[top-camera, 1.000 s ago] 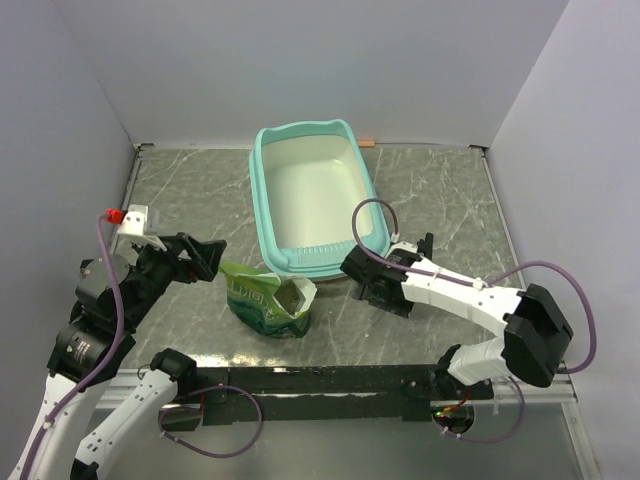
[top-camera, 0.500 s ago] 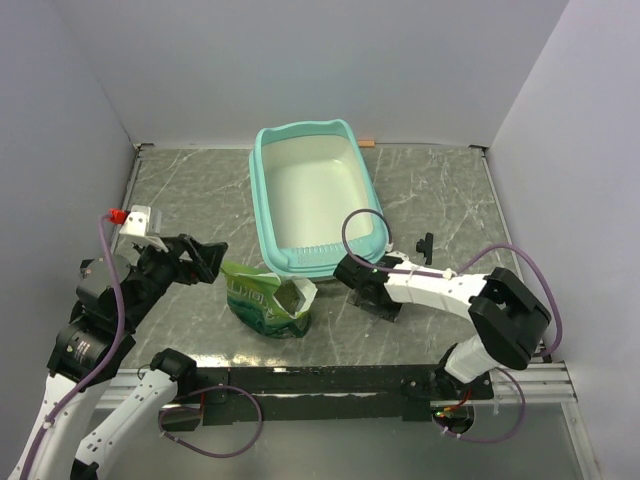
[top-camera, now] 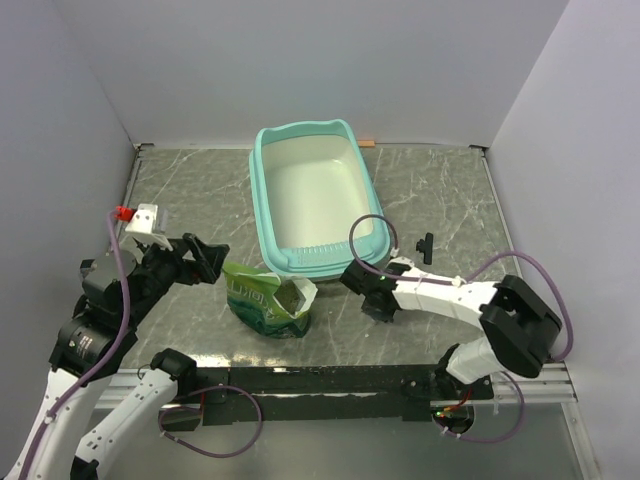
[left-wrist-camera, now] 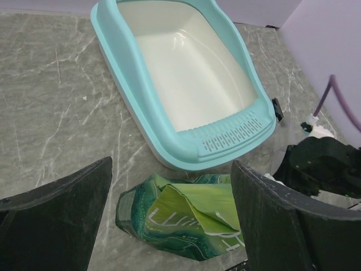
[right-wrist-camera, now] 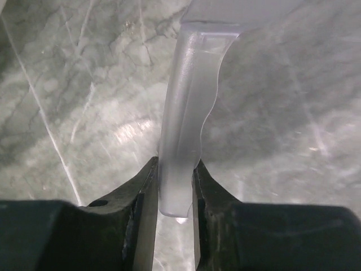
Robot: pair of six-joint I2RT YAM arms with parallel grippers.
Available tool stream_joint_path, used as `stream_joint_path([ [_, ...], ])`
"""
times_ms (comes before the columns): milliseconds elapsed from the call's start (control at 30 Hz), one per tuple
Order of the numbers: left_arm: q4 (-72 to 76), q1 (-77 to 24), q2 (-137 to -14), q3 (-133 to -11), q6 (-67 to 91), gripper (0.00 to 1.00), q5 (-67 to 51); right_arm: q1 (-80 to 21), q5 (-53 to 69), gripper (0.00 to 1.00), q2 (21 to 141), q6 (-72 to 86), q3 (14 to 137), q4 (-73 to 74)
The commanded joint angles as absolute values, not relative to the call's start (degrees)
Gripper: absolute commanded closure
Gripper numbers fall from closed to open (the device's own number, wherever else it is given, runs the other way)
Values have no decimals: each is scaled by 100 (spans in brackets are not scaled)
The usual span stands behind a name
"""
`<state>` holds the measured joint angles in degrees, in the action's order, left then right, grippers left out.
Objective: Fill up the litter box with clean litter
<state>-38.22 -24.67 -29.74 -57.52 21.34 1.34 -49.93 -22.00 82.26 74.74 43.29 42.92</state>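
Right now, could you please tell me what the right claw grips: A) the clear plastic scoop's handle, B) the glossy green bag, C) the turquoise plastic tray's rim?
A: the right wrist view shows the right claw pinching the clear plastic scoop by its handle.

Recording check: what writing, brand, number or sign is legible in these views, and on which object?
Glossy green printed bag: pale lettering on its front, too crumpled and blurred to read.
Turquoise plastic litter box: no text seen.
Clear plastic scoop handle: no marking seen.
Nothing else in view carries readable text.
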Motion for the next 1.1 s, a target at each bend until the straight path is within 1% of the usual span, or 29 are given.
stream_joint_path([
  [0,-3946,-2452,-3093,-6283,1934,10,228,-5413,-2908,100,7367,7164,4964,5386],
  [167,-4131,-2461,-3199,-6775,1899,10,141,-6019,-3506,100,7233,6434,6622,7125],
  [200,-4157,-2461,-3225,-6837,1872,10,45,-6282,-3681,100,7199,6329,6836,7633],
  [267,-4166,-2461,-3261,-7013,1785,10,-95,-6476,-3692,100,7102,5856,7292,7901],
  [300,-4149,-2461,-3287,-7066,1671,9,-210,-6634,-3404,100,6875,5488,7391,7727],
  [333,-4140,-2452,-3296,-7119,1618,9,-428,-6688,-3166,100,6716,4684,7470,7525],
  [367,-4122,-2461,-3322,-7232,1556,9,-613,-6723,-2790,100,6541,4223,7558,7306],
  [400,-4079,-2452,-3383,-7303,1408,8,-815,-6750,-1942,100,6139,3749,7585,6825],
  [433,-4061,-2452,-3410,-7356,1337,8,-1244,-6759,-1464,100,5926,3092,7620,6620],
  [500,-4034,-2452,-3515,-7505,1170,7,-1746,-6759,-637,100,5382,2578,7716,6303],
  [533,-4008,-2452,-3542,-7541,1125,7,-2062,-6750,-32,100,5283,2227,7804,6284],
  [567,-3990,-2452,-3551,-7576,1081,6,-2561,-6750,322,100,5213,2102,7996,6362],
  [667,-3824,-2452,-3612,-7524,1019,5,-3468,-6759,1526,100,5238,1715,8235,6557],
  [767,-3666,-2452,-3700,-7515,1116,5,-4050,-6829,2448,100,5300,1486,8218,6364],
  [900,-3262,-2452,-3744,-7462,1405,4,-4989,-6934,2987,100,5440,1083,8288,6284],
  [1000,-2990,-2452,-3788,-7488,1625,4,-5552,-6987,3119,100,5598,836,8481,6293],
  [1067,-2945,-2461,-3832,-7497,1713,4,-5703,-6996,3190,100,5721,748,8630,6267],
])
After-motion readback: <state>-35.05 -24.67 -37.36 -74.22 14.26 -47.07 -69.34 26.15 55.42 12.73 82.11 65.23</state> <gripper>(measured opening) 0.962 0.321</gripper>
